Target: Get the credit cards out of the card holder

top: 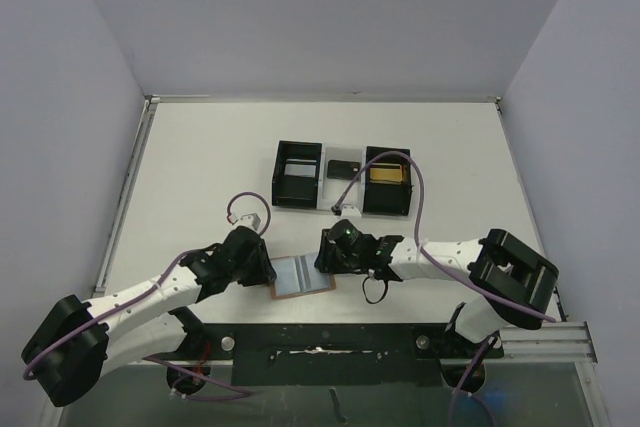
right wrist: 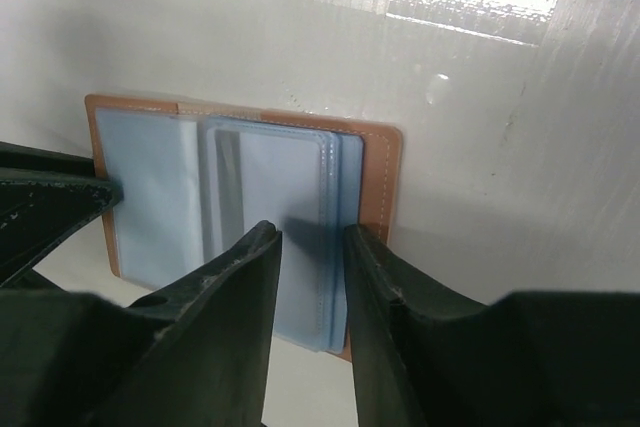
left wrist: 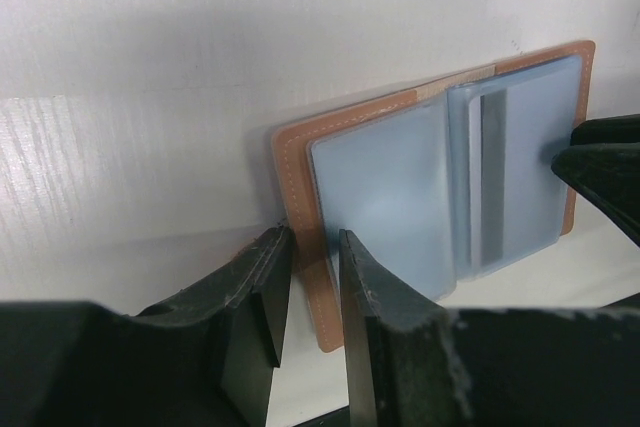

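An open tan card holder point(top: 302, 275) with blue pockets lies flat on the white worktop point(top: 200, 167). The left claw point(left wrist: 312, 242) is at its left edge and the right claw point(right wrist: 310, 237) over its right leaf. Both have jaws narrowly parted, and I cannot tell if they grip. Behind the holder, a black tray point(top: 275, 172) holds the credit cards point(top: 387, 174): silver-grey, black, gold.

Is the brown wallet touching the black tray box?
Apart. The top view shows the card holder lying open near the arms, with a strip of bare white table between it and the black tray.
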`<state>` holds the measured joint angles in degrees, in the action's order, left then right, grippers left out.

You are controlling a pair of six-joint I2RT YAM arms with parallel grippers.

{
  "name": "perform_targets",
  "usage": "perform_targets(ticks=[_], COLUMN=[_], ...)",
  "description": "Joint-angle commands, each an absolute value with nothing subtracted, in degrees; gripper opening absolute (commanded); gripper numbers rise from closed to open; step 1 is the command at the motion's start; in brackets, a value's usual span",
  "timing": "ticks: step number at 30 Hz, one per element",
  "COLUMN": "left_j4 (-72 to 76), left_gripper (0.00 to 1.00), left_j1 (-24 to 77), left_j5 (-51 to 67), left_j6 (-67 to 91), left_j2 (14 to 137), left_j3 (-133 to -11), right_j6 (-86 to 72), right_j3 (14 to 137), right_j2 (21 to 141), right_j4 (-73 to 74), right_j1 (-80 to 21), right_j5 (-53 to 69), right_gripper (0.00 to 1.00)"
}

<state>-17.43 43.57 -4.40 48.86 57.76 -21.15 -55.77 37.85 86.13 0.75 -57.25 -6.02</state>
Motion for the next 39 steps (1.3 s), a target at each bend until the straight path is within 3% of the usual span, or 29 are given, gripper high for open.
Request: perform_targets(ticks=[1,3,9,22,39], left_j4=[-14.68,-14.6,-15.37,-13.83,-11.83], left_gripper=[0.24,0.24,0.23,0.23,0.22], left_j1=[43.86,43.86,43.86,43.86,43.86], left_j5=[-3.15,-3.13,-3.27,-2.66,-1.71], left_j6=[47.86,47.75,47.77,47.46,47.38], left_j2=[57.05,56.92,56.21,56.44,57.42], left_j3=[-21.08,-21.09,-21.25,-20.88,-20.04], right_j6=[-55.56,-55.35,-52.6,-55.19,-53.01], right_j3=[42.4,43.68,47.34,45.0,44.52], right_j2=[86.44,86.11,85.99,90.52,86.61], right_j4=[2.84,5.54,11.01,4.59,-0.12], right_j1=[-58.91,-59.2,-59.31,-59.39,-59.48], right_j5=[-10.11,-12.15,-14.58,-8.89,-3.78], right_gripper=[0.35,0.42,0.43,0.36,0.26])
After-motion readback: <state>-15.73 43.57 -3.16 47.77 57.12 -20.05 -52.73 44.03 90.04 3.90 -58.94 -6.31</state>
